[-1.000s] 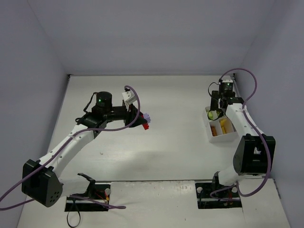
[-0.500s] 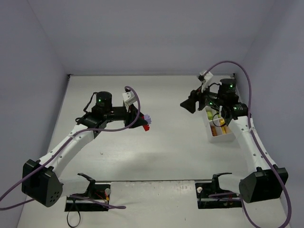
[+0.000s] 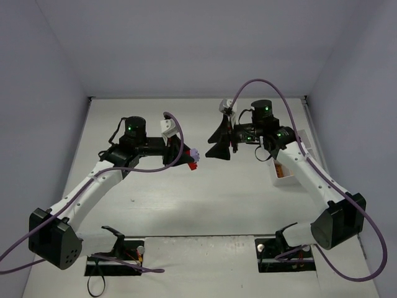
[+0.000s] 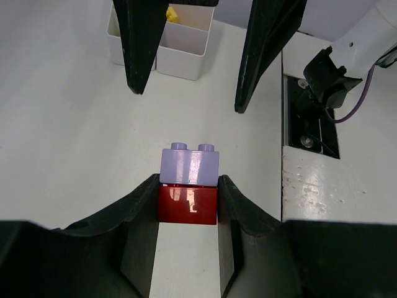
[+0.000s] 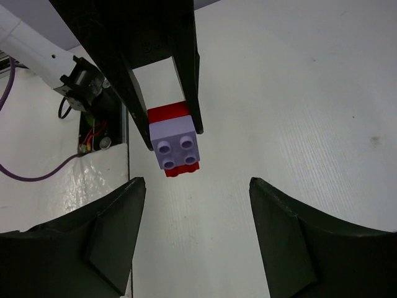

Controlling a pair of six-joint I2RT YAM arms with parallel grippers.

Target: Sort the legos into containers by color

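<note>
My left gripper is closed down to a narrow gap, and that gap is filled. Its two fingers press on the opposite sides of a red brick. A lavender brick is stuck to the red one, on the side away from my wrist. It sits right at my fingertips, with two of its studs showing along the far edge in the left wrist view. From above, the pair shows just past the end of my left arm, out over the middle of the white table, a little left of centre.

To the right of the bricks, my right gripper points straight at them, tip to tip with the left and near it but not touching. Its fingers stand well apart with nothing between them. In the right wrist view, only bare table shows between the two dark pads. Farther off is the lavender brick's four-stud face, with the red brick behind and below it, clamped by the left fingers.

Farther right, the white divided tray stands near the right edge of the table, well apart from the held bricks. From above, my right forearm crosses over it and hides most of it. In the left wrist view, a bit of yellow brick shows inside one compartment. I cannot tell what the other compartments hold.
</note>
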